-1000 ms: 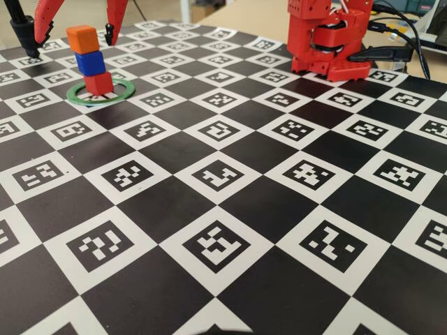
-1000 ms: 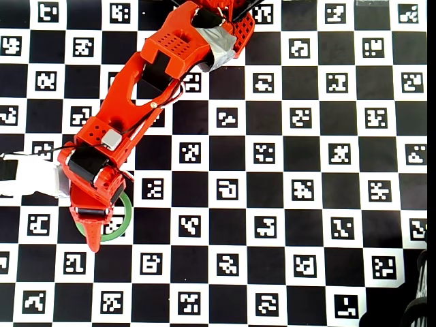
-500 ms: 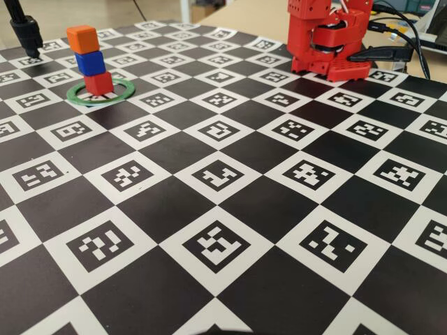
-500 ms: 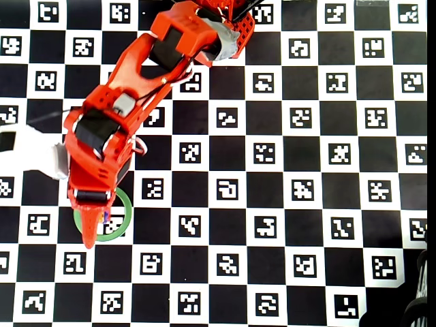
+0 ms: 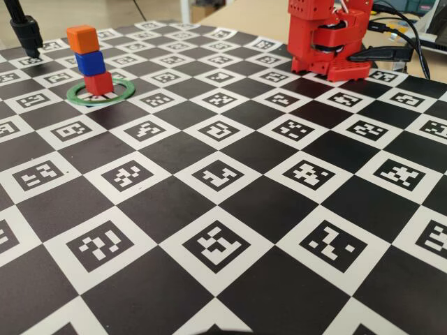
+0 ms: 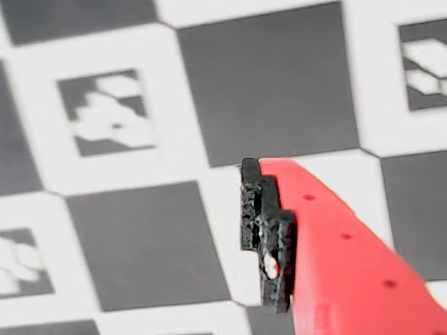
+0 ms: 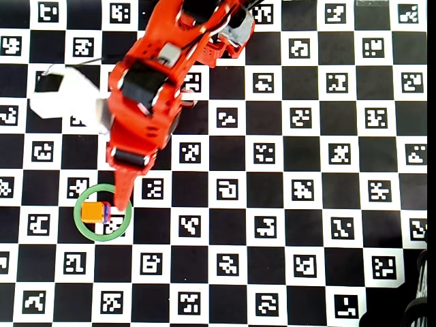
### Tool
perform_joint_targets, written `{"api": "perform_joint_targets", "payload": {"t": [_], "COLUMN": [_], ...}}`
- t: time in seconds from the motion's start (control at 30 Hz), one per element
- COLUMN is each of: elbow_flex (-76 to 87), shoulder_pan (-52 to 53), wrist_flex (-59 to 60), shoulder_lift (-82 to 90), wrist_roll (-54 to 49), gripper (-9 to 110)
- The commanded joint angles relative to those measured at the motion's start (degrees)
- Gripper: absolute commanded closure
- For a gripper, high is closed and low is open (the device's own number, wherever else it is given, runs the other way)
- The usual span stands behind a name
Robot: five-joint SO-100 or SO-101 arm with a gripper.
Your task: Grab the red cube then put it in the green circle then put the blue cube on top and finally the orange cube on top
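Overhead view: a red robot arm (image 7: pixel 146 102) reaches down from the top edge over a checkered surface (image 7: pixel 306 225) printed with black-and-white marker squares.
Green circle: the flat green circle (image 5: pixel 102 93) lies on the surface at the far left of the fixed view; from overhead it sits at lower left (image 7: pixel 78 221).
What the circle holds: a three-cube tower stands upright inside the ring, clear of the ring's band.
Red cube: the red cube (image 5: pixel 98 83) is the bottom block, resting on the surface within the circle.
Blue cube: the blue cube (image 5: pixel 90 62) sits squarely on the red one; overhead only a thin blue sliver (image 7: pixel 106 212) shows beside the top block.
Orange cube: the orange cube (image 5: pixel 82 38) crowns the tower and hides most of the stack from above (image 7: pixel 91 212).
Fingers: one red finger (image 7: pixel 123 191) points down toward the circle's right side, its tip just beside the tower in the overhead picture; the wrist view shows a single red finger with a black pad (image 6: pixel 267 234) above the checkered surface and nothing between the pads. Whether the fingers are spread or pressed together cannot be told.
Arm base: the red base (image 5: pixel 328 38) stands at the far right of the fixed view, well apart from the tower.
Background: a black stand (image 5: pixel 24 31) rises at the far left corner.
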Motion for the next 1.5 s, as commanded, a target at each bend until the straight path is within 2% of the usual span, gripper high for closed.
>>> {"api": "perform_joint_targets", "payload": {"t": [0.0,0.17,0.4,0.7,0.9,1.47], "elbow_flex": [7.6,22.2,43.1,61.5,72.9,95.1], "shoulder_pan": [-2.5,-6.2,-14.6,-21.7,-24.6,-26.8], "wrist_flex": [-2.6,-11.2,-24.4,-35.3,-42.9,-42.5], "shoulder_lift": [11.7,20.0,31.7,43.5,53.6,72.2], "wrist_roll": [2.0,3.3,-8.1,-29.3,-36.9,-57.9], "gripper": [65,85,107,108,108,107]}}
